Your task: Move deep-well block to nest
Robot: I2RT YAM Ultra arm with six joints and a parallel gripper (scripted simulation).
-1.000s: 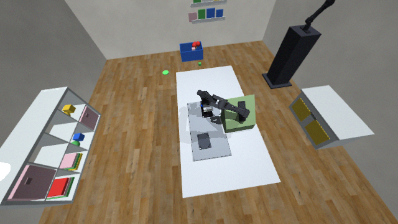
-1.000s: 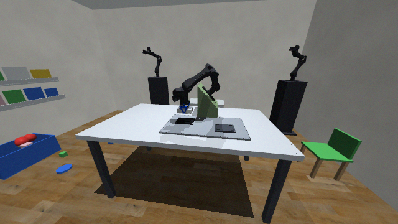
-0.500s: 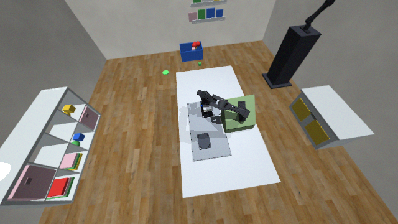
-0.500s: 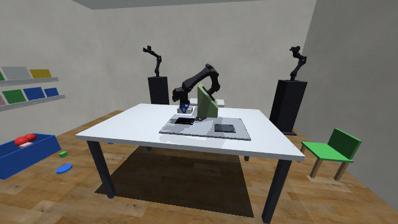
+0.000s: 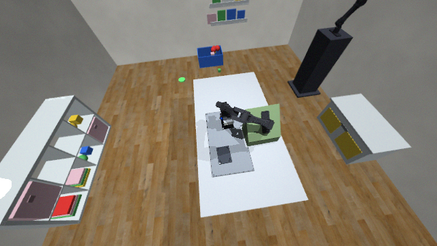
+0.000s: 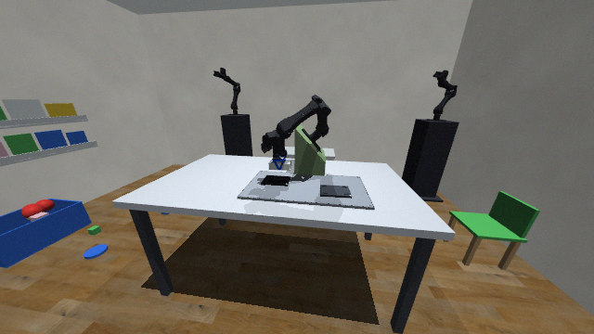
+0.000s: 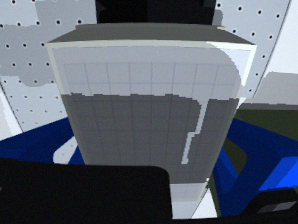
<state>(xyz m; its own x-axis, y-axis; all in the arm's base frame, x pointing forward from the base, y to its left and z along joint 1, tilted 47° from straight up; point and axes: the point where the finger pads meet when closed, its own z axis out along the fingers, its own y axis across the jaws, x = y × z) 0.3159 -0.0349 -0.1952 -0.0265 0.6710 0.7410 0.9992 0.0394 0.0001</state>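
No text, label, brand, number or sign is showing legibly in any view. The nest markings on the grey deck plate (image 6: pixel 357 200) are too small to read, and the coloured panels on the wall shelves (image 6: pixel 46 153) at about nine o'clock in the exterior view are showing plain faces with no lettering.

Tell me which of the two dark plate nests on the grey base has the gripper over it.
The nest at the exterior view's left, nearer the blue bin. The gripper hangs above it, jaws shut on the deep-well block. The other nest, toward the green chair, stands uncovered.
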